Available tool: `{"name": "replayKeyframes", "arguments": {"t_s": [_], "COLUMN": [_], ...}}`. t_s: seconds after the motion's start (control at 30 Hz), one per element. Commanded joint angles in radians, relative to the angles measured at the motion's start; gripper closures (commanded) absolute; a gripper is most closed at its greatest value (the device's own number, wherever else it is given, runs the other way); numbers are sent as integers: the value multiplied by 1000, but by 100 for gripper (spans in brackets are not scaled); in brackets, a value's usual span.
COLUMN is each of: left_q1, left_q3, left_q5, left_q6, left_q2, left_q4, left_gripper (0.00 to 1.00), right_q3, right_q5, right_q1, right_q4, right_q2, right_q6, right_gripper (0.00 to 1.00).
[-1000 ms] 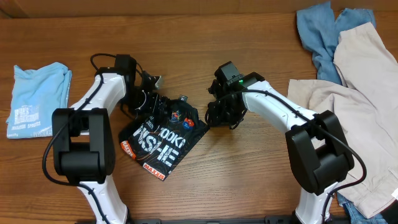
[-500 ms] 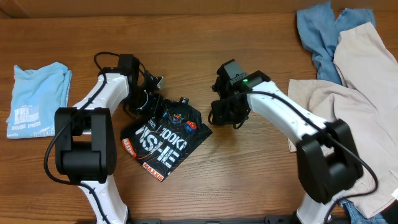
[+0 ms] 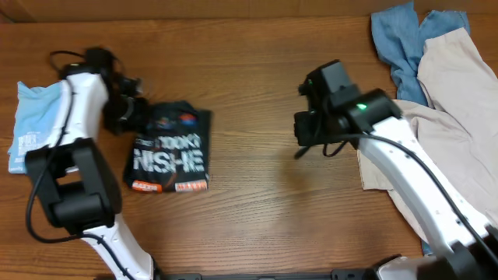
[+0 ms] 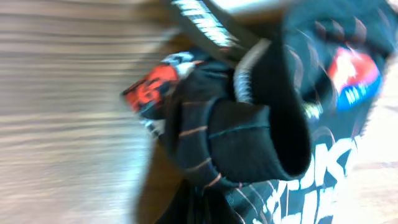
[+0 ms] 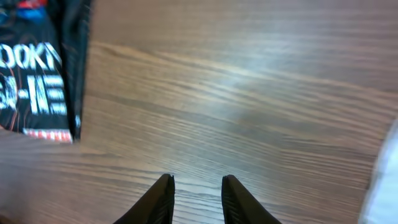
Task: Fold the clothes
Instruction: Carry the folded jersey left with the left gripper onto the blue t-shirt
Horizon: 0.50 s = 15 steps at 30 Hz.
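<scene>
You have the wooden table (image 3: 249,202) mostly bare through its centre and lower half, with open room there. A beige garment (image 3: 455,117) covers the right edge, and a blue garment (image 3: 397,39) lies bunched in the upper right corner. The folded black garment (image 3: 171,152) lies left of centre, its right and bottom edges straight and free. A light blue shirt (image 3: 31,124) sits against the left edge. Your left gripper (image 3: 128,115) is clamped on the black garment's upper left edge. Your right gripper (image 5: 197,180) hangs over bare wood, jaws narrowly apart and empty.
</scene>
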Motion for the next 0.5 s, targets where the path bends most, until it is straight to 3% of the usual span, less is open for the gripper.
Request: {"name": "replayKeyframes", "arguments": {"t_s": [0.0,0.47], "left_q1": [74,259], "left_q3": [82,290], "left_q5": [-67,-61], "left_q6": [19,47], "left_q2": [-31,-31], "left_q4": [-16,36], "left_gripper": [96,95], "right_q3": [27,27], "right_q5": [47,54], "right_q1": [-14,-23], "right_q4": [-6,-15], "right_q2": [-71,-122], "right_q6": [-1,0], "right_gripper": [71,70]}}
